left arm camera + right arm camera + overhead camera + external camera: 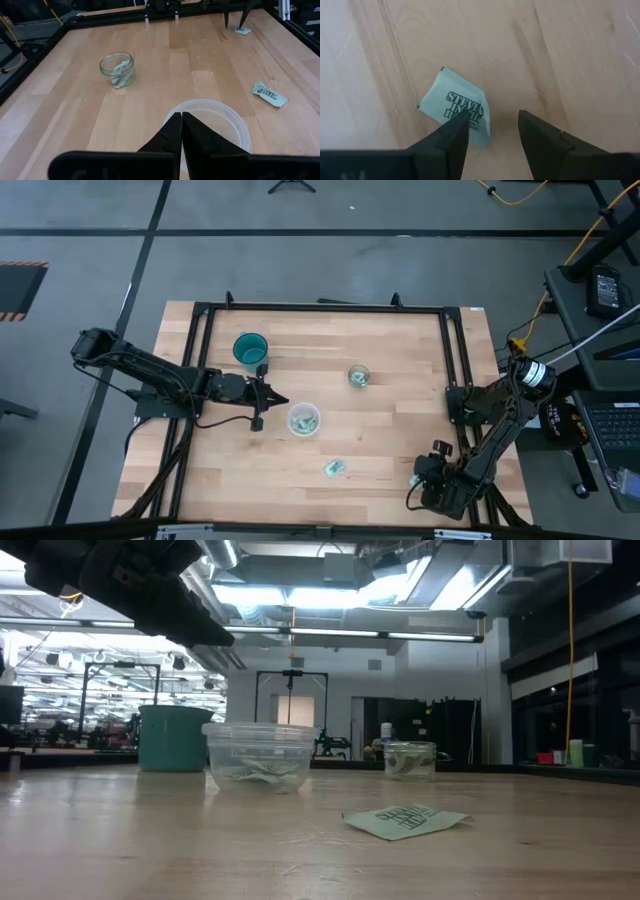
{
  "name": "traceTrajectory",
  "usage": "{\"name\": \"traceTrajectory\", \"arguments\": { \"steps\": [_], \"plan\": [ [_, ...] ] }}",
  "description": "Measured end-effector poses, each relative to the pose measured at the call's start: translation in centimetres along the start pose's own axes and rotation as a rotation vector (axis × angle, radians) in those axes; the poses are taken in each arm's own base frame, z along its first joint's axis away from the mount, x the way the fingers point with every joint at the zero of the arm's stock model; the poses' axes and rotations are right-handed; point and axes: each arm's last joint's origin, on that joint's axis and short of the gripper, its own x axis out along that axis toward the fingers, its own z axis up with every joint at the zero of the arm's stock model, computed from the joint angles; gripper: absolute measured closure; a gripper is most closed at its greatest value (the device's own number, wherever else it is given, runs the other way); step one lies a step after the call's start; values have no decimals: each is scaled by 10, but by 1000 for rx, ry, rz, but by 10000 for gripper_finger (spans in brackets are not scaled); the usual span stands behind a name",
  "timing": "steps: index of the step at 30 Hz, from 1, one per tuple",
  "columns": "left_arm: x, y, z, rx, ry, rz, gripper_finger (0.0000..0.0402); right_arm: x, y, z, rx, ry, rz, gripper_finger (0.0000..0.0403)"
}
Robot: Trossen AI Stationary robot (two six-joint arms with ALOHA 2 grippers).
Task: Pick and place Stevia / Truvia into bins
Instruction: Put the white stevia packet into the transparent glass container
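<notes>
Three cups stand on the wooden table: a teal cup, a small glass jar with a packet inside, and a wider whitish cup with packets in it. One pale green packet lies flat in front of them. My left gripper is shut and hangs in the air just left of the whitish cup. My right gripper is open near the table's near right corner, pointing down over another packet, one finger over its edge. My right gripper points down at the Stevia packet lying flat on the table. One finger covers the packet's corner and the other stands beside it over bare wood. Whether a finger touches the paper, I cannot tell.
A black metal frame runs along the table's far, left and right sides. Mostly bare wood lies between the cups and the near edge. Behind the table the low view shows a workshop room.
</notes>
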Motion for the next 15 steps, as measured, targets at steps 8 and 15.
{"name": "traceTrajectory", "arguments": {
  "steps": [8, 15],
  "plan": [
    [0, 0, 0, 0, 0, 0, 398, 0, -1, 0, -3, 2, -7, 298],
    [0, 0, 0, 0, 0, 0, 398, 0, -1, 0, -5, 8, -10, 394]
  ]
}}
